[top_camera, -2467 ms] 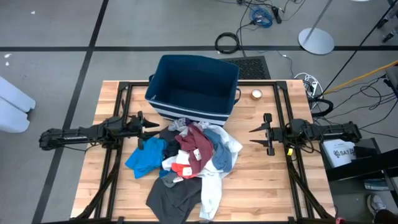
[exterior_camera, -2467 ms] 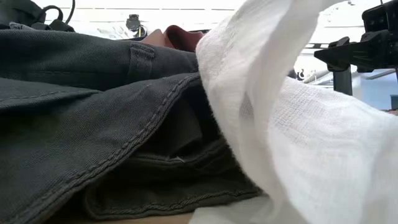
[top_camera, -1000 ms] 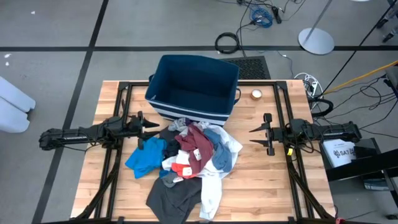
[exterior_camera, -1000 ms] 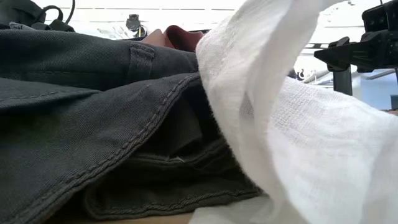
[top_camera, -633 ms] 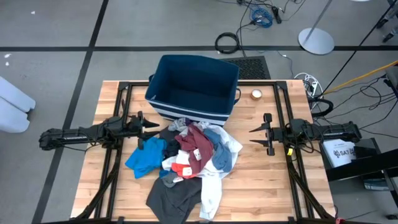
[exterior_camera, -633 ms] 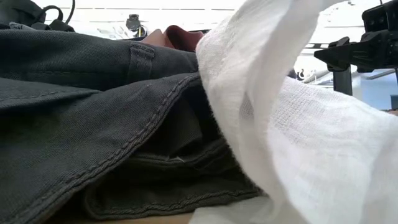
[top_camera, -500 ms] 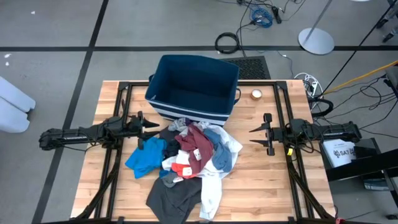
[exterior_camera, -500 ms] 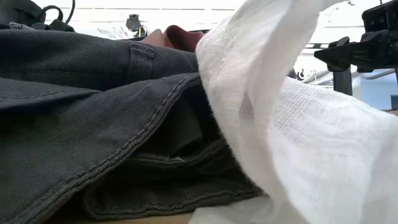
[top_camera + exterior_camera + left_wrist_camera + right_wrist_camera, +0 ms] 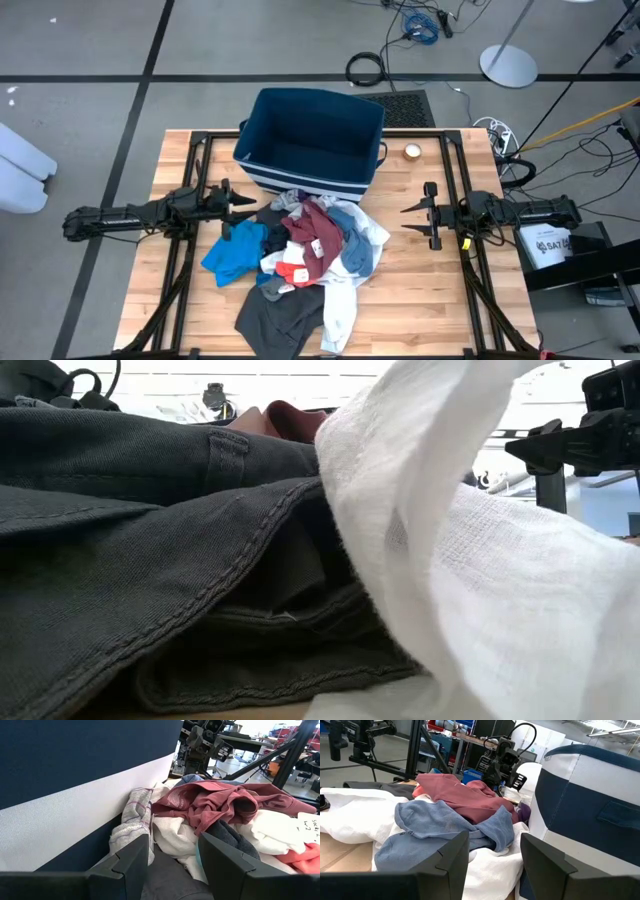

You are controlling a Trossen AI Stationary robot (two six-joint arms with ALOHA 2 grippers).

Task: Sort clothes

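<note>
table hidden behind dark grey garment (image 9: 150, 560), white garment (image 9: 500, 580) cropped

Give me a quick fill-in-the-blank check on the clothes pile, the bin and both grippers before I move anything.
1. The clothes pile lies on the wooden table just in front of the dark blue ____.
2. The bright blue top sits on the side of the pile nearest the ____ gripper.
3. Both the left gripper and the right gripper hold ____.
4. Inside, the striped bin looks ____.

Missing words: bin; left; nothing; empty
</note>
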